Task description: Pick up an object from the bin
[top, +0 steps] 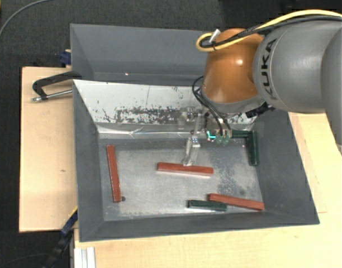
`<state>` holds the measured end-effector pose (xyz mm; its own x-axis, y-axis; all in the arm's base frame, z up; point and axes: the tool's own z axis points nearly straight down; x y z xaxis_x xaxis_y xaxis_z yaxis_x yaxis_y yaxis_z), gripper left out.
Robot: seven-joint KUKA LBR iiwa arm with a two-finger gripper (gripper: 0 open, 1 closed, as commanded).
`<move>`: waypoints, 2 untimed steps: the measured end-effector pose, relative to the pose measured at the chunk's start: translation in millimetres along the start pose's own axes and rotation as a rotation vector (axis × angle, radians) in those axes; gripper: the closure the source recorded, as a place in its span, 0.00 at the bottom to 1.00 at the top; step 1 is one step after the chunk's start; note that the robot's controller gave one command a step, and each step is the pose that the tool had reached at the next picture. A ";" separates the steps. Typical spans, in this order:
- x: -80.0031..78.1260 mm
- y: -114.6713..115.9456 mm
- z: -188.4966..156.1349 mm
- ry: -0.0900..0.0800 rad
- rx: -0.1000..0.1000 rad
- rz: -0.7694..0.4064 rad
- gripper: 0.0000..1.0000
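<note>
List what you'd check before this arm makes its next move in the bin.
1. Gripper over a thing: ok, its tip is at the middle red stick.
2. Grip on that stick: cannot tell.
3. Stick lying flat, apart from the others: ok.
4. Right green stick free of the wrist: cannot tell, it lies close.
5. Left red stick out of the way: ok, it lies by the left wall.

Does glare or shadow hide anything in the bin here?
Camera view: strong glare whitens the left and middle of the bin's back wall. The bin floor is evenly lit, so the centre red stick by the end effector reads clearly. The dark green stick at right sits in dimmer light beneath the arm.
</note>
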<state>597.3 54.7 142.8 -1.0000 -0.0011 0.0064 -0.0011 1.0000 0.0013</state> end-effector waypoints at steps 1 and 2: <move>50.0 -35.8 72.9 -0.006 0.001 -0.128 0.00; 62.3 -9.0 40.5 -0.012 -0.001 -0.122 0.00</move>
<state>534.8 45.7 102.7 -0.9924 -0.1226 -0.0057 -0.1226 0.9925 0.0023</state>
